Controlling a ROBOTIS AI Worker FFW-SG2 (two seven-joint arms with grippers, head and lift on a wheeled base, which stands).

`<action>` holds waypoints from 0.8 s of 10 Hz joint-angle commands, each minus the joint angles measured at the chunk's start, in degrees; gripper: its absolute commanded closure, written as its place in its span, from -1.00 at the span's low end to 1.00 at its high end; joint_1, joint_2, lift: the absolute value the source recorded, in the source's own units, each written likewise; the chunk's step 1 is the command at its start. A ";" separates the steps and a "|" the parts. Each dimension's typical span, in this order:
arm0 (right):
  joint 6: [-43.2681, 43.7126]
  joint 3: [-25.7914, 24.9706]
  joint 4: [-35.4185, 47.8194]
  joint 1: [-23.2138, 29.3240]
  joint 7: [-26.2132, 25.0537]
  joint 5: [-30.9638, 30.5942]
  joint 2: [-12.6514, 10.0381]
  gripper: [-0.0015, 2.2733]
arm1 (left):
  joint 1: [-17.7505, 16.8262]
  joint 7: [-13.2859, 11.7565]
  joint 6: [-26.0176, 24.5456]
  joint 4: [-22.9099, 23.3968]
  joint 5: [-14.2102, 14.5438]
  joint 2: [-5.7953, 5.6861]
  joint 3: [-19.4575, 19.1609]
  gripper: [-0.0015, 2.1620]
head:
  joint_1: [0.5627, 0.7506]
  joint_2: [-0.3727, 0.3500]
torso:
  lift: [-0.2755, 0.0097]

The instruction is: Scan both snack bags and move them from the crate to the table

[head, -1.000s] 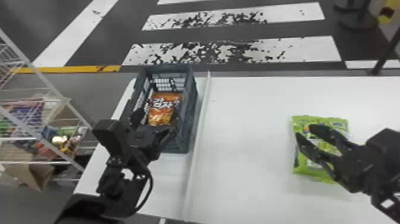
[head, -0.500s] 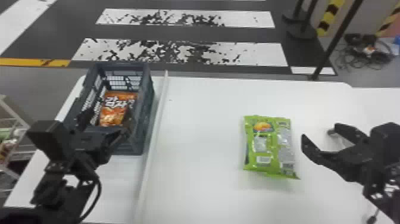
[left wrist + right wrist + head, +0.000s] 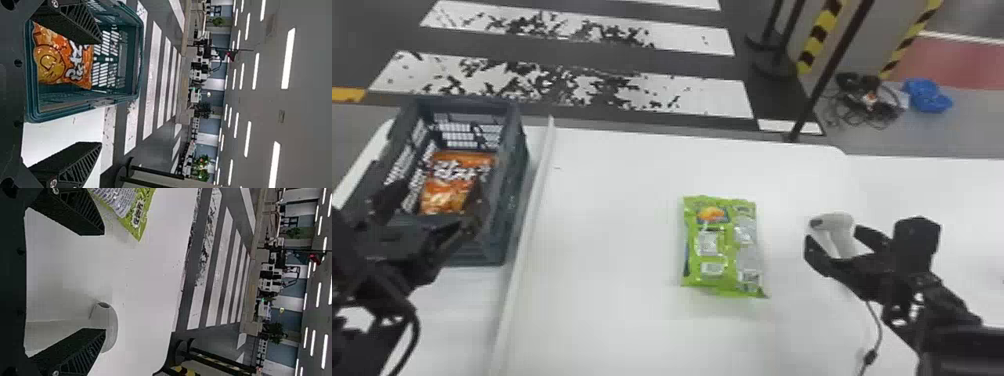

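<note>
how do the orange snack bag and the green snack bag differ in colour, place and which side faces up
The orange snack bag is mostly orange and red, while the green snack bag is bright green. The orange bag lies inside the crate; the green bag lies on the table. The orange bag shows big white lettering, the green bag small print panels. Both are out of the tools' grip.

Crate (image 3: 514, 210), matt plastic, before the jaws of the left gripper (image 3: 433, 207), holding orange snack bag (image 3: 452, 185), glossy film. Green snack bag (image 3: 722, 245), crinkled glossy film; scanner (image 3: 839, 222), smooth plastic, by the right gripper's (image 3: 833, 239) jaws; smooth table (image 3: 612, 240) below.
</note>
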State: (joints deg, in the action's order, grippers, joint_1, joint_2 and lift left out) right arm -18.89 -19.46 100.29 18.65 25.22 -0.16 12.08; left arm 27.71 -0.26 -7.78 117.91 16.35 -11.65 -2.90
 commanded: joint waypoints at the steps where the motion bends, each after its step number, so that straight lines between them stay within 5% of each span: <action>1: -0.06 0.03 -4.84 -3.00 -0.09 -0.72 1.10 -0.96 | 0.06 0.00 0.08 0.04 0.00 -0.04 -0.09 -0.93 | 0.41 -0.43 | 0.32; 6: -1.29 1.09 -15.03 -9.42 -0.35 -4.06 4.44 -0.88 | 0.06 0.00 -0.09 0.04 0.18 -0.48 -0.09 -0.93 | 0.41 -0.56 | 0.32; 7: -1.47 1.26 -16.79 -10.39 -0.35 -4.85 4.70 -0.59 | 0.06 0.00 0.08 0.04 0.35 -0.57 -0.09 -0.93 | 0.41 -0.57 | 0.32; 8: -1.82 1.35 -17.05 -10.39 -0.35 -5.55 4.88 0.01 | -0.29 0.00 -0.09 -0.05 0.53 -0.74 0.00 -0.93 | 0.41 -0.59 | 0.32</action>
State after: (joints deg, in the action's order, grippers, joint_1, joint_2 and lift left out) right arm -20.48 -18.18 83.59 8.38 24.82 -5.24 16.83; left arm 27.62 -0.26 -7.72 117.95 16.75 -12.28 -2.94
